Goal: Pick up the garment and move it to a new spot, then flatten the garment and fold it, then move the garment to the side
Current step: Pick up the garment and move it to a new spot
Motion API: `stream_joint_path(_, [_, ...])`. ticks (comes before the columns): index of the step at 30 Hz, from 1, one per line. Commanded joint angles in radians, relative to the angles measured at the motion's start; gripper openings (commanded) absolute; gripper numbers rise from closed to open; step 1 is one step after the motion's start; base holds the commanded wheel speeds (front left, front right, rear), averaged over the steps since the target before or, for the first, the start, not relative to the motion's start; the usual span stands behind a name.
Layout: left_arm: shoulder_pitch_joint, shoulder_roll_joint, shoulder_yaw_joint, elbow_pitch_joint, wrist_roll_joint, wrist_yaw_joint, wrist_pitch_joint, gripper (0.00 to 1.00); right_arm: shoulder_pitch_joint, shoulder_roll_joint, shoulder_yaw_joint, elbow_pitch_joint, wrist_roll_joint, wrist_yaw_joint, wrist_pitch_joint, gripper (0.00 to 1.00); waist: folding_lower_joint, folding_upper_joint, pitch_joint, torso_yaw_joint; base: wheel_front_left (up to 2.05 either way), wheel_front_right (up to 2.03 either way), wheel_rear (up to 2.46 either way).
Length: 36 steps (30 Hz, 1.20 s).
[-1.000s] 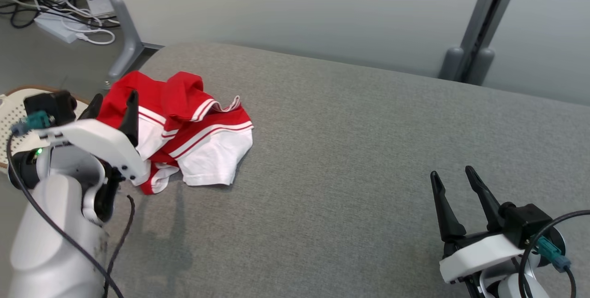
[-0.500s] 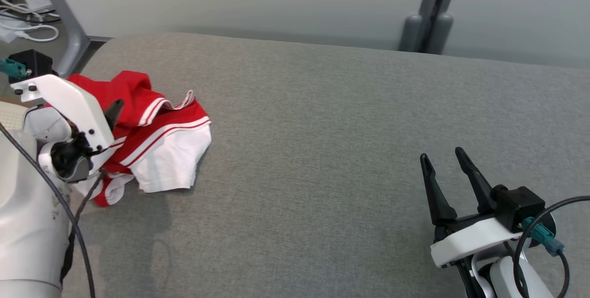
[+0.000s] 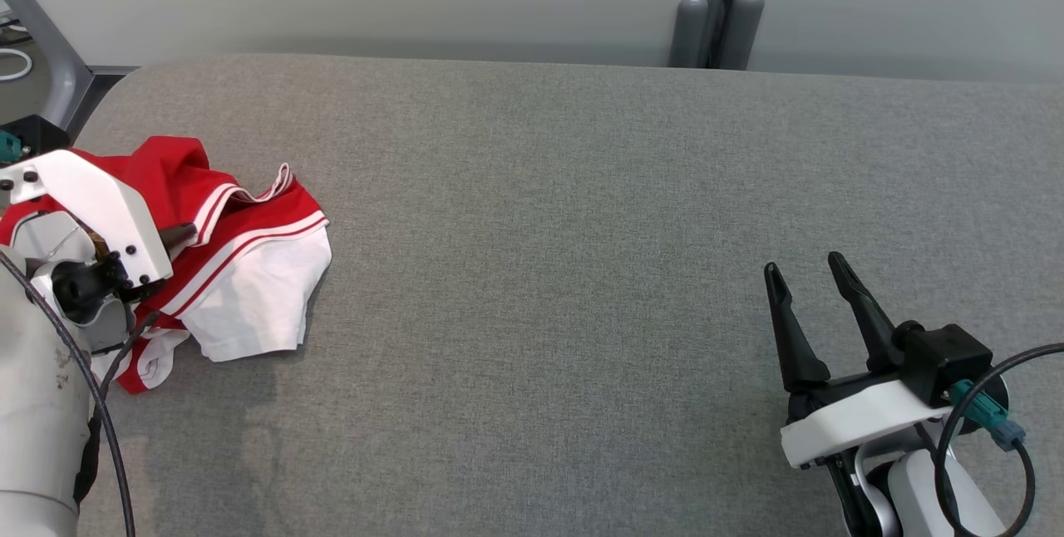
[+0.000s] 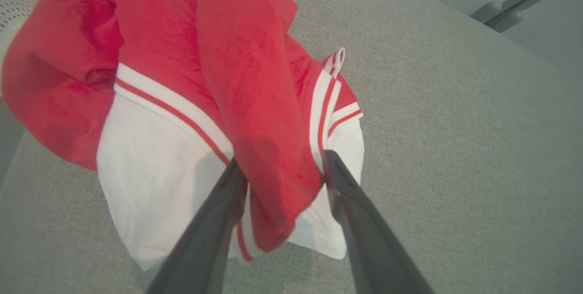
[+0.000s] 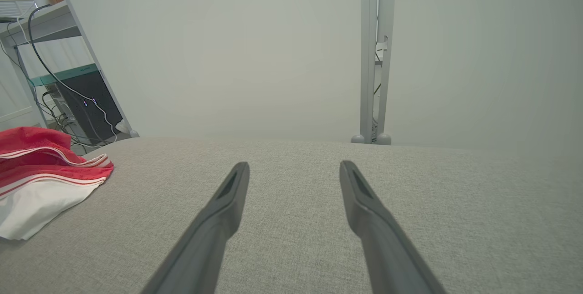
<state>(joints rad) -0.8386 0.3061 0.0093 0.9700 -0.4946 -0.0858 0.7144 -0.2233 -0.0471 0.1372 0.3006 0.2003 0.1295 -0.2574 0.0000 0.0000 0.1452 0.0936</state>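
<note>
A crumpled red-and-white garment is lying at the left edge of the grey worktop. The left gripper is straddling a red fold, jaws spread, not yet pinching. The right gripper is hovering open, well apart. Pinching only one loose layer risks the cloth slipping free.

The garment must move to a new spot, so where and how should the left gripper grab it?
Take the raised red fold atop the garment, coming down from above. It stands as a narrow ridge on the crumpled heap, and the left gripper, open, straddles it; the flat white panels give less to pinch.
</note>
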Motion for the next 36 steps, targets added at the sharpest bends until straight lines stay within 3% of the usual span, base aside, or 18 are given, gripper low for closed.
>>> stream_joint_path(1, [-0.016,0.01,-0.003,0.003,-0.001,-0.001,-0.008,0.08,-0.012,-0.006,-0.002,-0.001,0.001,0.002,-0.008,1.0,0.0,0.0,-0.001,0.0,0.0,0.0,0.0])
stream_joint_path(2, [-0.017,0.01,-0.007,0.011,0.0,-0.005,-0.014,0.0,-0.011,-0.006,-0.003,0.001,0.001,0.002,-0.008,1.0,0.0,0.0,-0.003,0.001,0.0,0.0,0.0])
stream_joint_path(12, [-0.038,0.003,-0.044,0.003,-0.018,-0.036,-0.043,0.0,-0.006,-0.006,0.003,0.006,0.008,0.002,-0.008,1.0,0.0,0.0,-0.021,0.006,0.0,0.0,0.0])
stream_joint_path(20, [-0.028,-0.029,-0.13,-0.135,-0.105,-0.046,-0.002,0.0,0.006,-0.007,-0.021,-0.002,0.016,0.002,-0.008,1.0,0.0,0.0,-0.055,-0.02,0.0,0.0,0.0])
stream_joint_path(30, [0.036,-0.029,-0.288,-0.397,-0.243,-0.046,0.047,0.0,0.02,-0.006,-0.028,-0.01,0.031,0.002,-0.007,1.0,0.0,0.0,-0.086,-0.15,0.0,0.0,0.0])
stream_joint_path(36, [0.056,-0.065,-0.35,-0.488,-0.285,-0.046,0.055,0.0,0.022,-0.006,-0.045,-0.016,0.036,0.002,-0.006,1.0,0.0,0.0,-0.072,-0.244,0.0,0.0,0.0])
